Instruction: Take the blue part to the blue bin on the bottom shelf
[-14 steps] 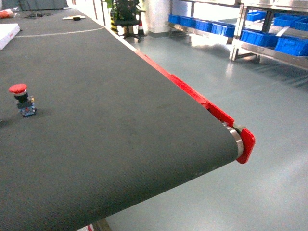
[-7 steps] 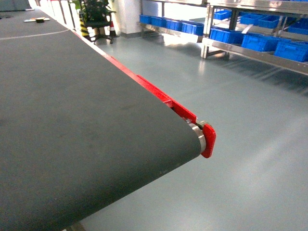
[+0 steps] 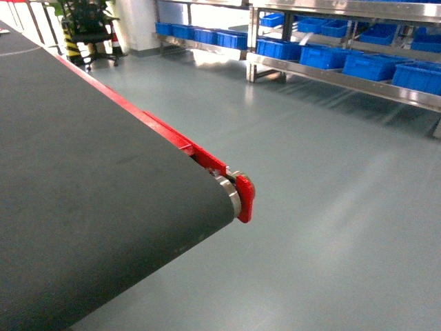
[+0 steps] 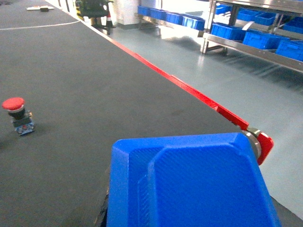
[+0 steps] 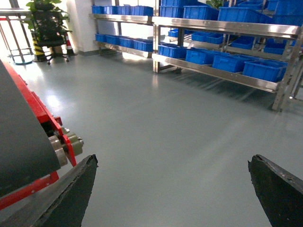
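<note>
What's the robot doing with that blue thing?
The left gripper's camera shows the blue part right up close, so that gripper seems to be carrying it above the black belt. The right gripper is open and empty. Blue bins wait on the shelves across the floor. A red button sits on the belt.

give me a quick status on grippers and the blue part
Left gripper shut on blue part. Right gripper open, empty. Blue bins on shelf across bare floor.
</note>
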